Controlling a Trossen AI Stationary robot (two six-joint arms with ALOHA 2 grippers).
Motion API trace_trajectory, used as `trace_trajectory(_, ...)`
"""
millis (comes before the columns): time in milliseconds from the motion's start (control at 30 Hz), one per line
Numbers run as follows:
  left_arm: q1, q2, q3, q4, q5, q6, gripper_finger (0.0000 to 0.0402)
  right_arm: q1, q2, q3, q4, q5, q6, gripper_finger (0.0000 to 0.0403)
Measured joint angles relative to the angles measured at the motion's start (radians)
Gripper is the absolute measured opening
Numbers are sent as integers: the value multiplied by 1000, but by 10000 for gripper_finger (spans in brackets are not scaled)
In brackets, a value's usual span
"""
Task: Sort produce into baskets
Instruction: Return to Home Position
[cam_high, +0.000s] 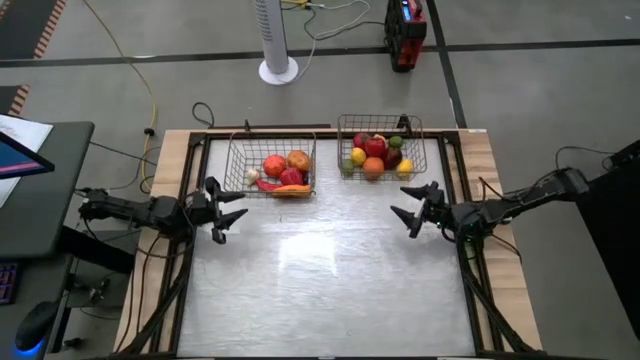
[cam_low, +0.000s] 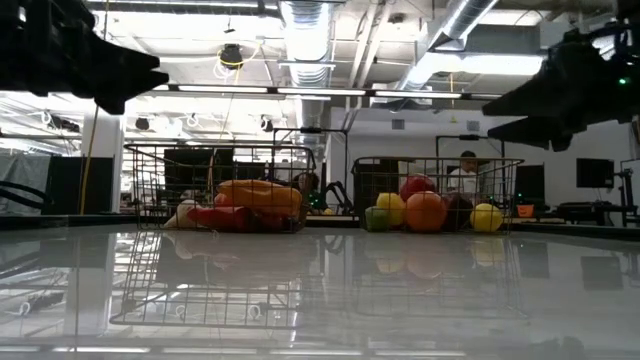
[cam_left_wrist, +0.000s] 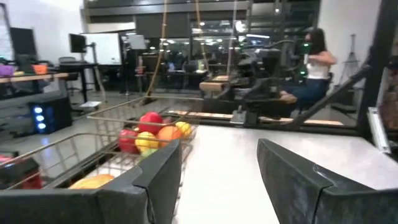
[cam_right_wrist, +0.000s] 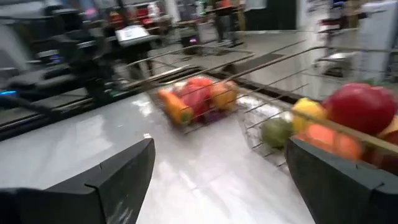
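Plastic-looking toy produce (cam_high: 285, 170), small and bright, lies wholly inside two silver baskets at the table's far side. In the left wire-mesh basket (cam_high: 232, 165): orange-red rounds, a red pepper shape, an orange carrot shape along the near wall, and a small white piece in a corner. In the right wire-mesh basket (cam_high: 380, 122): red, orange, yellow and green rounds, plus one dark piece.

Handling, as a judgement: expect the pieces to be light, hard-skinned and slick. Rounds will roll once nudged, so if you must lift one, close across its widest middle from above. Take the long shapes across their short width. The baskets look thin and light, and a bump on a rim would likely slide them on the glossy white tabletop (cam_high: 330, 280).

The left gripper (cam_high: 240, 205) hovers over the table near the left wire-mesh basket's near corner, fingers spread, nothing between them. The right gripper (cam_high: 398, 200) hovers just in front of the right wire-mesh basket, likewise spread and empty.

Hard to read: you cannot count pieces, since the heaps cover their lower layers. The dark piece cannot be named. The low view shows both grippers only as silhouettes at its top corners. A seated person (cam_left_wrist: 314, 56) shows in the room beyond, well away from the table.
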Motion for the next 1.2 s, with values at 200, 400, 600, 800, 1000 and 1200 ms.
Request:
trace_trajectory(200,0,3,0,-15,-35,35,199,-39,-89,-35,-43,-119,-23,363)
trace_trajectory(400,1,3,0,-13,-27,-49,199,-152,-166,-35,-20,-307,-120,324)
trace_trajectory(600,1,3,-1,-14,-28,-68,199,-243,-215,-36,-56,-347,-100,305)
trace_trajectory(800,1,4,-1,-42,-28,-27,199,-272,-210,-36,-125,-347,-9,304)
trace_trajectory(1000,1,4,-2,-43,-28,-32,199,-272,-210,-36,-193,-348,-9,304)
trace_trajectory(1200,1,4,-2,-42,-28,-34,199,-272,-210,-37,-220,-348,-9,304)
